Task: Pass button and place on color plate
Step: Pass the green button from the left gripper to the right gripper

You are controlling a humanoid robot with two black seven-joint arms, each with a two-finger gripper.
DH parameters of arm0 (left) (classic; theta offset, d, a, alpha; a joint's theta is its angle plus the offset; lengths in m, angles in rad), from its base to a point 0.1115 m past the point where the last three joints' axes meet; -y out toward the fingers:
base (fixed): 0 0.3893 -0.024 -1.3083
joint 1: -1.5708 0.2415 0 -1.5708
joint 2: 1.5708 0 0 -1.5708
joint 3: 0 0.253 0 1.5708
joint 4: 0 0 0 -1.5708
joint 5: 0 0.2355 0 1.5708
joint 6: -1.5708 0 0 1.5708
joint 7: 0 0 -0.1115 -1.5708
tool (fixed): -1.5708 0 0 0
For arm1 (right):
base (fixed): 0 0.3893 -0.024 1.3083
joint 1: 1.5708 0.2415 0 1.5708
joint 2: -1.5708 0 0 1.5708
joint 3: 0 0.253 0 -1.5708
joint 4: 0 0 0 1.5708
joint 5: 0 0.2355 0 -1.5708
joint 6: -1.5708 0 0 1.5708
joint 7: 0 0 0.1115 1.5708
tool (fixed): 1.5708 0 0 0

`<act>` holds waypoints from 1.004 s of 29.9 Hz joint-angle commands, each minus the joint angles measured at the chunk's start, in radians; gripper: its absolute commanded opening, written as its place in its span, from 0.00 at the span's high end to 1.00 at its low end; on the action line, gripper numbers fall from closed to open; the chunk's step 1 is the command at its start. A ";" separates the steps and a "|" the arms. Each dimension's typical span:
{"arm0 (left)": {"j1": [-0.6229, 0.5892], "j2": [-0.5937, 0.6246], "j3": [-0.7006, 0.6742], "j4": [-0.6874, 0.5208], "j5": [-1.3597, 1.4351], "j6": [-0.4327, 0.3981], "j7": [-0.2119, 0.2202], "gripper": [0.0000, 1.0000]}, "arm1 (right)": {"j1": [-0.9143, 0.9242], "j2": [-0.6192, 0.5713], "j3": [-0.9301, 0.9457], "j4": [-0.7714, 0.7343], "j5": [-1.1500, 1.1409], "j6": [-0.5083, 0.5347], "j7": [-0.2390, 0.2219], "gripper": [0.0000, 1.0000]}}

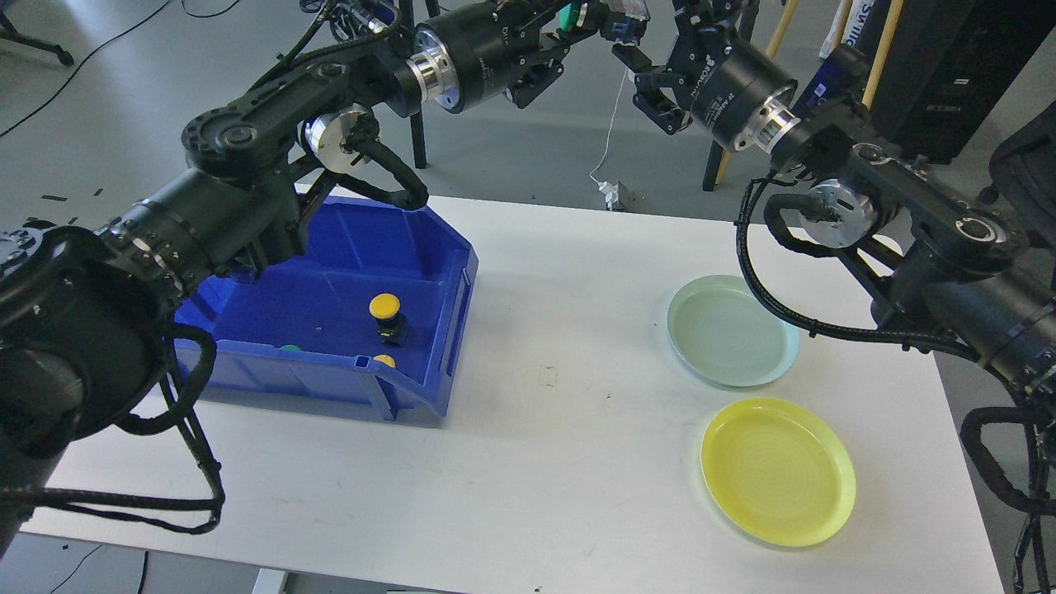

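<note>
White table (528,462), few small dark specks mid-surface. Grey floor beyond, cables, chair and stand legs, white adapter (615,196) on cord.

Left tool (606,25) raised past table's far edge, clenched on green button (568,16). Right tool (652,78) just beside it, fingers spread, nothing held.

Blue bin (346,247) below left tool; yellow button (385,316) upright inside, another yellow and green one at front wall.

Pale green plate (730,330) and yellow plate (777,470) below right tool, nearer camera.

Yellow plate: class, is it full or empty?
Empty. The yellow plate shows only its bare ridged surface; yellow buttons sit in the blue bin.
</note>
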 commanded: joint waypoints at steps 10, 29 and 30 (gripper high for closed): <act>0.004 -0.001 -0.001 0.004 -0.018 0.000 0.000 0.72 | 0.003 0.000 -0.001 -0.006 -0.029 0.002 -0.001 0.39; 0.004 -0.002 0.003 0.004 -0.015 0.000 -0.001 0.70 | 0.012 0.009 -0.001 -0.035 -0.055 0.014 -0.011 0.87; 0.005 -0.002 0.003 0.005 -0.015 0.000 -0.001 0.62 | 0.012 0.009 -0.001 -0.035 -0.055 0.014 -0.011 0.87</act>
